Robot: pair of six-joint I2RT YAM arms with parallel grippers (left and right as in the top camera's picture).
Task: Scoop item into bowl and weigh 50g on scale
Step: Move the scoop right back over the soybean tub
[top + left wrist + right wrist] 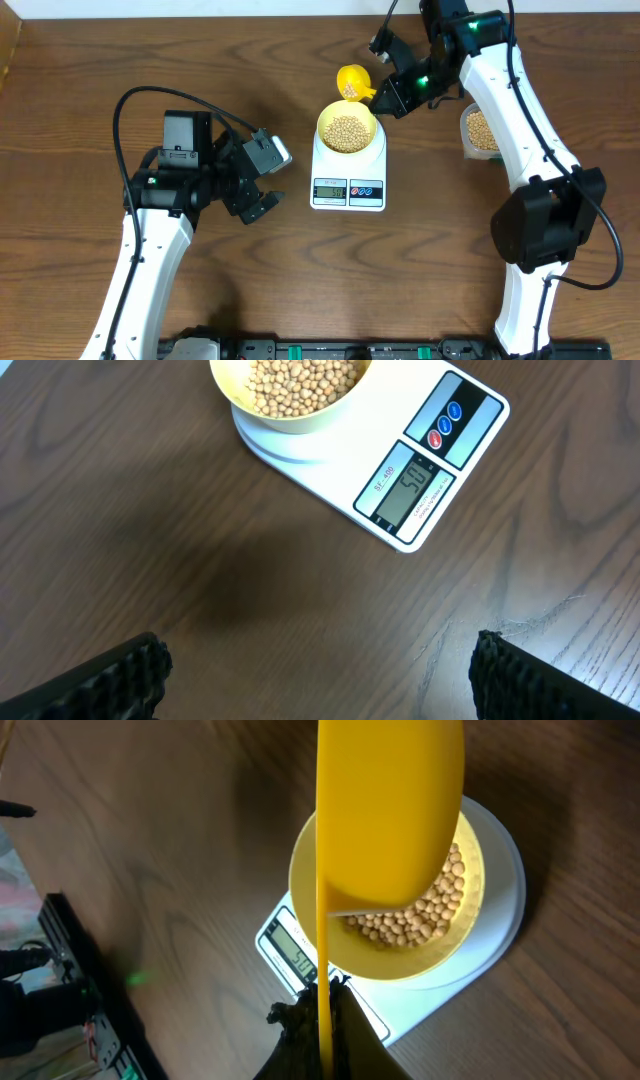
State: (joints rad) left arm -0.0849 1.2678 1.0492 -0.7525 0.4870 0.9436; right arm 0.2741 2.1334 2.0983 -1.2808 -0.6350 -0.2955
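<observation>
The pale yellow bowl (348,130) holds many tan beans (348,132) and stands on the white scale (348,185), whose display (408,490) reads about 50. My right gripper (392,95) is shut on the handle of a bright yellow scoop (353,82), held just behind the bowl with a few beans in it. In the right wrist view the scoop (390,810) hangs over the bowl (300,885) and the jaws (325,1010) clamp the handle. My left gripper (262,205) is open and empty, left of the scale; its fingers (320,670) are wide apart over bare table.
A clear plastic tub (480,132) with more beans stands right of the scale, partly hidden behind my right arm. The dark wood table (420,260) lies all round. A black rail runs along the front edge.
</observation>
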